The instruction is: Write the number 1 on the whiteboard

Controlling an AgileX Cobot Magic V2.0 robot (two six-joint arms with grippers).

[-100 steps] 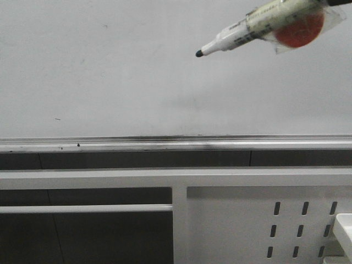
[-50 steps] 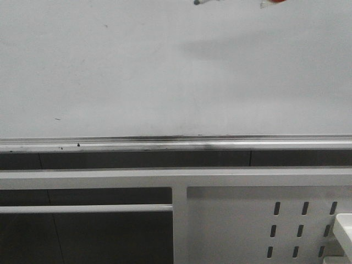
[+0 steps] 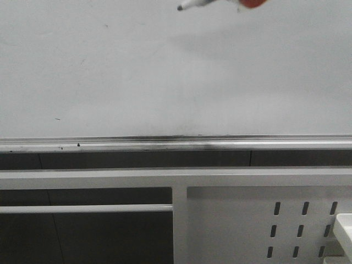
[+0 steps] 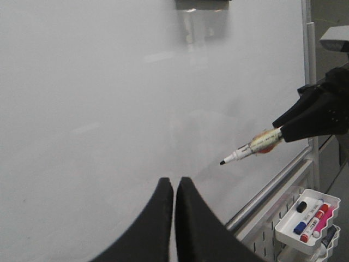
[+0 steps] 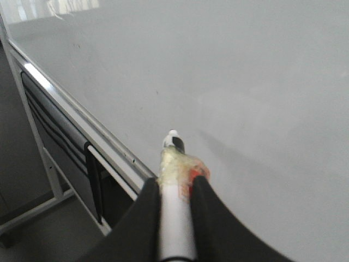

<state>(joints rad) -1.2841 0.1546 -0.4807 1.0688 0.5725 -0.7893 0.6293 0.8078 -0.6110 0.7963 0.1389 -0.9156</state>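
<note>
The whiteboard point(image 3: 137, 71) fills the upper front view, with its silver rail point(image 3: 165, 144) below. No number 1 shows on its visible face. A white marker point(image 3: 199, 3) with a red magnet point(image 3: 250, 2) pokes in at the top edge, its dark tip point(image 3: 180, 7) pointing left. My right gripper point(image 5: 175, 183) is shut on the marker point(image 5: 174, 164). Seen from the left wrist, the marker point(image 4: 252, 149) slants toward the whiteboard point(image 4: 109, 98), and the tip point(image 4: 222, 162) looks slightly off it. My left gripper point(image 4: 174, 183) is shut and empty, to the marker's left.
Under the rail run a white frame bar point(image 3: 110, 178) and a white perforated panel point(image 3: 247, 220). A white tray point(image 4: 308, 221) holding several markers hangs on that panel at the right. A tiny dark dash point(image 3: 58, 119) marks the board low on the left.
The marker rose from the upper right of the front view to its top edge, then came slightly down and left. The board's surface is unchanged.
</note>
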